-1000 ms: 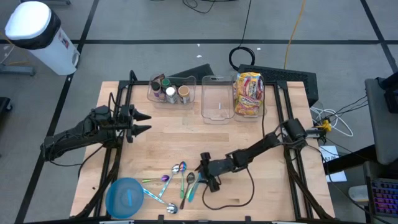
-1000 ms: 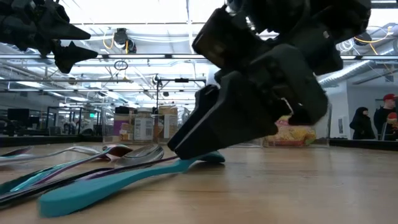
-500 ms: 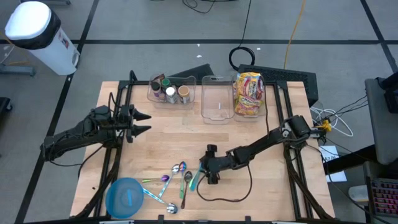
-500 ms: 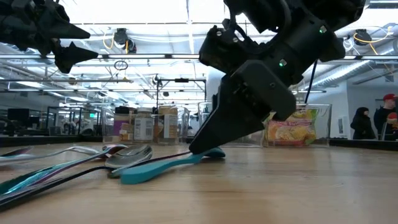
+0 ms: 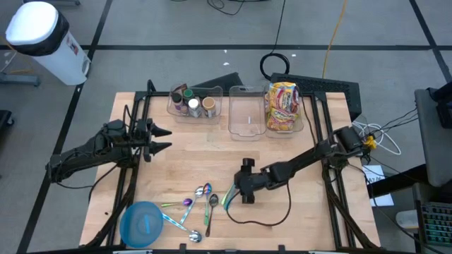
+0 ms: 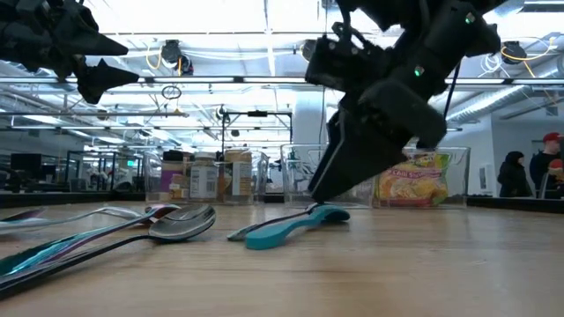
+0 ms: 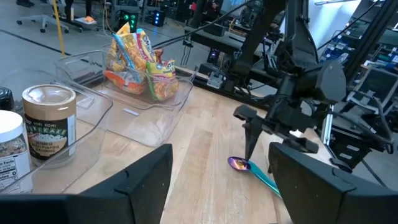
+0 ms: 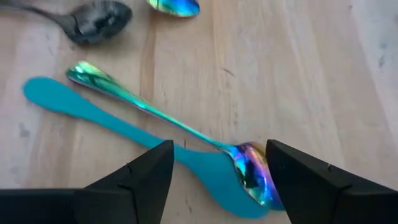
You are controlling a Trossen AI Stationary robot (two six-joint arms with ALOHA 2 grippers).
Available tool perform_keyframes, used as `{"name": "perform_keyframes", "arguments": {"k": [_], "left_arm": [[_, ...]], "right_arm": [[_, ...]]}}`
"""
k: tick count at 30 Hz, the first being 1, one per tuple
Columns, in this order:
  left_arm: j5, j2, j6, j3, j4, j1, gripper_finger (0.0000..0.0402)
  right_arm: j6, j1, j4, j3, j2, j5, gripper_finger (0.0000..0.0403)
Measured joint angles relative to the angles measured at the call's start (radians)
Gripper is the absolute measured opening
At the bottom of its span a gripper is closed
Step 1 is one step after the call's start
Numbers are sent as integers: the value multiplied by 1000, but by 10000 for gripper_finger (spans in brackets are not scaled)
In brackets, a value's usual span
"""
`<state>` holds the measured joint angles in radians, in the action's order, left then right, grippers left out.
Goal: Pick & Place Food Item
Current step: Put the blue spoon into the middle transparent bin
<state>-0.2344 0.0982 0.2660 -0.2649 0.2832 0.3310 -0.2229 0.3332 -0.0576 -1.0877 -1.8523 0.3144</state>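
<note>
On the table's left side, the left gripper (image 5: pixel 164 138) is hovering with its fingers spread, holding nothing. Toward the back edge, jars (image 5: pixel 193 104) are sitting in a clear bin, beside an empty bin (image 5: pixel 246 113) and a bin of food packets (image 5: pixel 282 106). Near the front, the right gripper (image 5: pixel 240 195) is reaching down with fingers parted over a teal spoon (image 8: pixel 124 127) and an iridescent spoon (image 8: pixel 168 121), gripping neither.

We cannot read the jar (image 7: pixel 46 121) labels in the left wrist view, and the picture's edge cuts off the second jar (image 7: pixel 11 155). In the right wrist view, the right gripper's fingers (image 8: pixel 146 177) hide part of the teal spoon (image 8: pixel 124 127).
</note>
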Motion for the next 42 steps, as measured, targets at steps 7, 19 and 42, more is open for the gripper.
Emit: {"name": "perform_keyframes", "arguments": {"k": [7, 19, 42], "left_arm": [[0, 0, 0, 0, 1, 0, 257], [0, 0, 0, 0, 0, 0, 271], [0, 0, 0, 0, 1, 0, 270]], "right_arm": [[-3, 0, -88, -1, 58, 22, 247], [126, 23, 3, 17, 13, -15, 247], [341, 11, 377, 95, -5, -113, 247]]}}
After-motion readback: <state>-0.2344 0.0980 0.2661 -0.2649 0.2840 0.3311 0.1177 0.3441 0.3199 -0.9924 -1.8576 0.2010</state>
